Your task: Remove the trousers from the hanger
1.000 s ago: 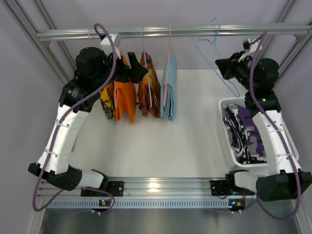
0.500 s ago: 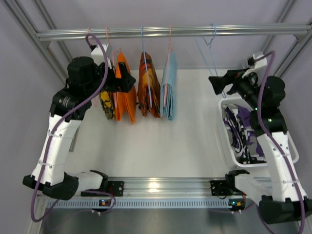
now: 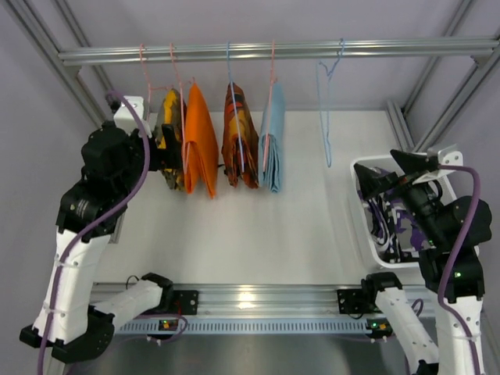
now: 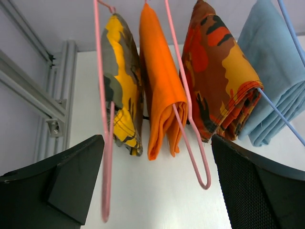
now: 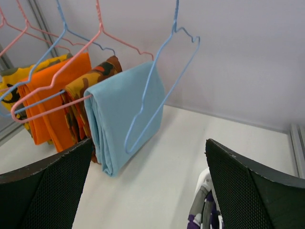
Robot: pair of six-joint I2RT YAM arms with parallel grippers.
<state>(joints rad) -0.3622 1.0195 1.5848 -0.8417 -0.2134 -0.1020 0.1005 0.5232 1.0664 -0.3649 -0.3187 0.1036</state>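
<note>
The purple, white and grey trousers (image 3: 381,217) lie bunched in the white basket (image 3: 358,205) at the right, and a corner of them shows in the right wrist view (image 5: 201,215). The light-blue wire hanger (image 3: 326,117) hangs bare from the top rail, apart from everything (image 5: 162,81). My right gripper (image 3: 388,173) hovers over the basket's far end, open and empty (image 5: 150,191), facing the hanger from a distance. My left gripper (image 3: 166,148) is open and empty (image 4: 157,191), just in front of the left-hand clothes.
On the rail (image 3: 273,51) pink and blue hangers carry a yellow camouflage garment (image 3: 170,160), an orange one (image 3: 200,148), an orange-and-black one (image 3: 238,141) and a light-blue one (image 3: 272,141). A pink hanger loop (image 4: 202,176) dangles between my left fingers.
My right gripper opened, letting go of the blue hanger, and drew back toward the basket. The hanger now hangs straight. My left arm pulled back left, away from the orange clothes.
</note>
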